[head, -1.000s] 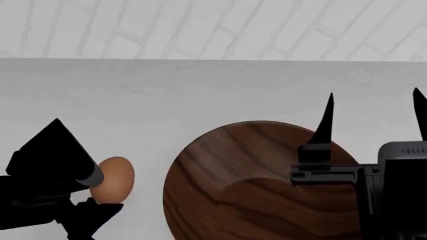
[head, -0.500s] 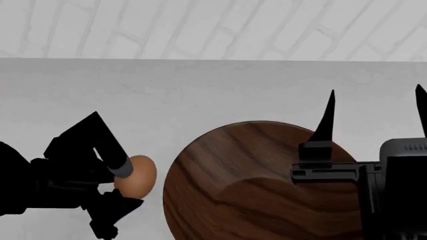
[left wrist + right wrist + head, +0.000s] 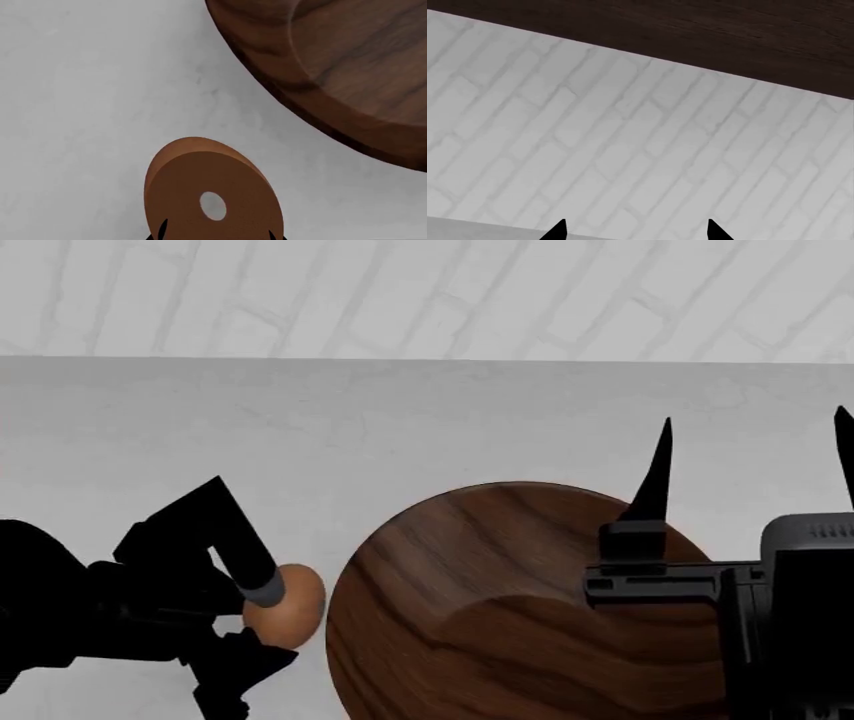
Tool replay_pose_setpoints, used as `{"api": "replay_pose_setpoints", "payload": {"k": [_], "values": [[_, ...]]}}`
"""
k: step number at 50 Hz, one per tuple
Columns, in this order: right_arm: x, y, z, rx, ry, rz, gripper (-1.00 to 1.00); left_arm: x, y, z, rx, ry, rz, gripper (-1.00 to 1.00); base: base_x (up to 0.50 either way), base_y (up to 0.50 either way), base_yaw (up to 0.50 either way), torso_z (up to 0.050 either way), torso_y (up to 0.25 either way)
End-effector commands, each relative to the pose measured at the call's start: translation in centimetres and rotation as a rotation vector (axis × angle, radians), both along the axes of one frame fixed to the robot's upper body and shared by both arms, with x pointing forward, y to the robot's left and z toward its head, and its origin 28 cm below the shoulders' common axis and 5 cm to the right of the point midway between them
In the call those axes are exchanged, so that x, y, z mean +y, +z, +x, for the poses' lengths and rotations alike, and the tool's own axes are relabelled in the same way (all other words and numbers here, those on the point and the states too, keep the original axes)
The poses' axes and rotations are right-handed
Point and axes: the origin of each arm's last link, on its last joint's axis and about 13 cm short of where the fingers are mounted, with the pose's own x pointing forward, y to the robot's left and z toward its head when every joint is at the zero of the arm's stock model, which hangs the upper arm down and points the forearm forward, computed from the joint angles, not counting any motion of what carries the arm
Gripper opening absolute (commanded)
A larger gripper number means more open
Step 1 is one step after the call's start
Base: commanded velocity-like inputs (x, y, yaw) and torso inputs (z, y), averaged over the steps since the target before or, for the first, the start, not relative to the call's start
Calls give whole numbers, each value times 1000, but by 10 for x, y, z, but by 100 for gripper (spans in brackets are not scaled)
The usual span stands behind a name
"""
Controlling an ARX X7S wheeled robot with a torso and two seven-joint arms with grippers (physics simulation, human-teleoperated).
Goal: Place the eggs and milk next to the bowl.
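My left gripper (image 3: 260, 625) is shut on a brown egg (image 3: 290, 605), which is close to the left rim of the big dark-brown wooden bowl (image 3: 494, 610), a small gap apart. In the left wrist view the egg (image 3: 210, 187) fills the space between the jaws and the bowl (image 3: 340, 65) lies just beyond it. My right gripper (image 3: 750, 465) is open and empty, raised above the bowl's right side, fingers pointing at the back wall. In the right wrist view its fingertips (image 3: 557, 231) frame only brick wall. The milk bottle is out of view.
The white counter (image 3: 400, 430) runs back to a white brick wall (image 3: 427, 300). A dark wooden band (image 3: 694, 35) shows above the wall in the right wrist view.
My left gripper has carried the egg to the right and slightly down, from well left of the bowl to just beside its left rim. The right gripper has stayed nearly still.
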Motion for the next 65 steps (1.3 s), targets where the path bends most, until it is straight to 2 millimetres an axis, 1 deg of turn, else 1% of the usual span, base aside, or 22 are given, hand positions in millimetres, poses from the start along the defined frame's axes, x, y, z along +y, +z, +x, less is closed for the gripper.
{"api": "replay_pose_setpoints", "payload": {"k": [1, 10, 15, 16, 33, 40, 44, 52, 55, 59, 62, 65], "values": [[0, -1, 0, 0, 0, 0, 100, -2, -9, 0, 21, 3, 6, -100, 0, 0, 0, 0, 0], [-1, -1, 0, 0, -4, 3, 100, -4, -15, 0, 36, -4, 14, -100, 1, -1, -2, 0, 0], [-1, -1, 0, 0, -3, 3, 100, -4, -13, 0, 37, -4, 19, -100, 0, -2, -2, 0, 0], [-1, -1, 0, 0, -3, 3, 100, -4, -13, 0, 43, 0, 16, 100, 0, 0, 0, 0, 0], [-1, 1, -1, 0, -2, 0, 100, -2, -10, -3, 27, -4, 24, 100, 0, -1, -1, 0, 0], [-1, 2, -2, -4, -3, 2, 100, -3, 7, -11, -7, -22, -5, 100, 0, 0, 0, 0, 0], [0, 2, -2, -6, -1, 3, 100, 0, 10, -14, -24, -25, 7, 100, 0, 0, 0, 0, 0], [0, 2, -3, -8, -1, 4, 100, 7, 26, -17, -70, 2, -3, 100, 0, 0, 0, 0, 0], [0, 2, -3, -9, 0, 5, 100, 10, 29, -19, -75, 12, -4, 100, 0, 0, 0, 0, 0], [0, 2, -3, -10, 2, 6, 100, 13, 33, -23, -93, 24, -19, 100, 0, 0, 0, 0, 0], [0, 3, -4, -12, -2, 6, 100, 15, 35, -33, -96, 28, -82, 100, 0, 0, 0, 0, 0], [-1, 3, -4, -11, -2, 5, 100, 19, 37, -47, -101, 30, -80, 100, 0, 0, 0, 0, 0]]}}
